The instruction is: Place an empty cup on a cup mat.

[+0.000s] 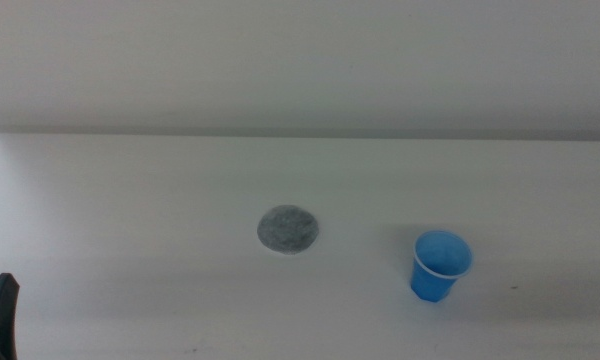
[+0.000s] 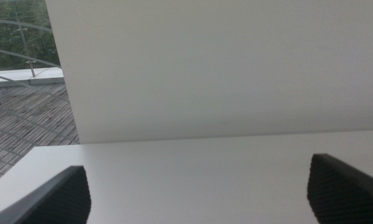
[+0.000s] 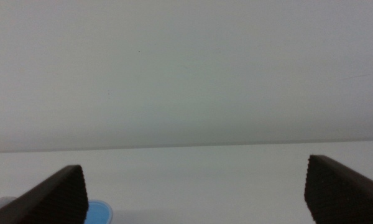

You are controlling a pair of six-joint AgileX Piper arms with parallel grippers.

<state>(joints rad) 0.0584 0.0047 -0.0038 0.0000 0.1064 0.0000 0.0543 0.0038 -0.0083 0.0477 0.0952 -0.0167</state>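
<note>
Standing upright on the white table (image 1: pixel 130 200) is the cup (image 1: pixel 440 265) — small, bright blue, with a thin white line round its rim and nothing inside it. It sits toward the right side of the middle view. The cup mat (image 1: pixel 288 230), a flat round grey speckled disc, lies near the middle of the table, to the left of the cup and a little farther back. The 2 are apart and do not touch.

Nothing holds the cup. The left gripper (image 2: pixel 199 199) waits low at the near left corner of the table; only a dark tip of it shows at the bottom left of the middle view. In its own wrist view its 2 dark jaws stand wide apart with only bare table between them.

The right gripper (image 3: pixel 196 196) does not show in the middle view. Its wrist view shows its 2 jaws spread wide too — holding nothing and touching nothing. A bit of the blue cup peeks out just beside 1 jaw, low in that view.
</note>
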